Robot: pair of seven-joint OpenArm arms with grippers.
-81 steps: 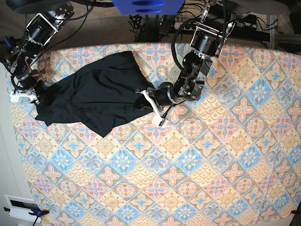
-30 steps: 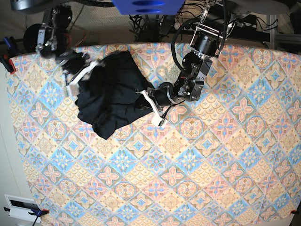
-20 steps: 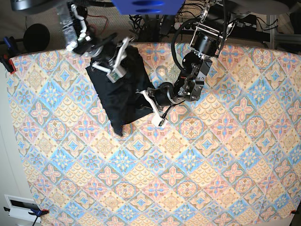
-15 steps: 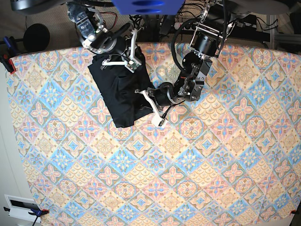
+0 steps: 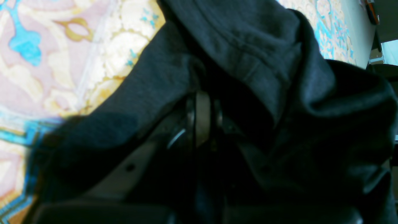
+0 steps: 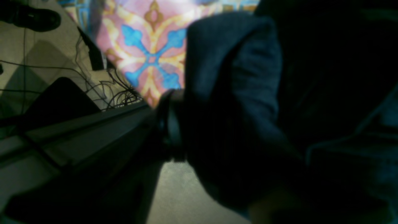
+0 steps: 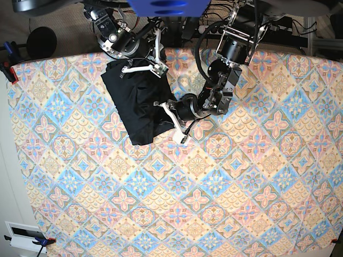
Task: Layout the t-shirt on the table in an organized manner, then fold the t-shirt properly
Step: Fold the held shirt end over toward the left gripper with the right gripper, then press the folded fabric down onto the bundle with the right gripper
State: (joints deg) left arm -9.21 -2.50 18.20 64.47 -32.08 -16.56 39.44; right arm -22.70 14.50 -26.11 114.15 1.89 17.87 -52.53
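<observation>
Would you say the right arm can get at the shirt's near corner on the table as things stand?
Probably yes: nothing covers that corner of the t-shirt, though the right gripper sits at the shirt's far edge and would have to cross the whole garment.

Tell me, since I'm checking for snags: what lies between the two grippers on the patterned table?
Only the plain black short-sleeved t-shirt spans from the right gripper to the left gripper; the base view shows nothing else there.
</observation>
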